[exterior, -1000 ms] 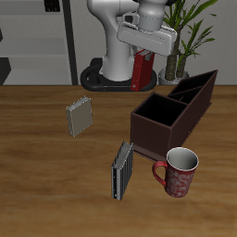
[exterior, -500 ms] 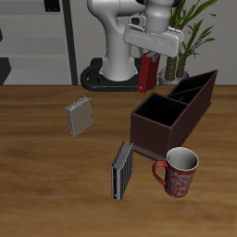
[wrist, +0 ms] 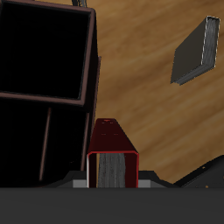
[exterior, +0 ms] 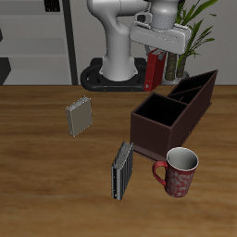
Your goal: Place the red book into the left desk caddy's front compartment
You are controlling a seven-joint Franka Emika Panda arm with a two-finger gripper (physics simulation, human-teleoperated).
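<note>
My gripper (exterior: pixel 155 56) is shut on the red book (exterior: pixel 153 71) and holds it upright in the air, behind and above the dark brown desk caddy (exterior: pixel 172 113). In the wrist view the red book (wrist: pixel 112 150) hangs between the jaws with its white page edges showing, beside the caddy's open compartments (wrist: pixel 45 57). The caddy's front compartment (exterior: pixel 159 112), the one nearest the table's front edge, looks empty.
A grey book (exterior: pixel 80 117) stands farther off on the wooden table; it also shows in the wrist view (wrist: pixel 194 51). Another grey book (exterior: pixel 122 170) stands near the front edge. A red mug (exterior: pixel 178 172) sits right in front of the caddy. A plant stands behind.
My gripper has carried the red book sideways toward the caddy's side and slightly higher. Nothing else on the table has moved.
</note>
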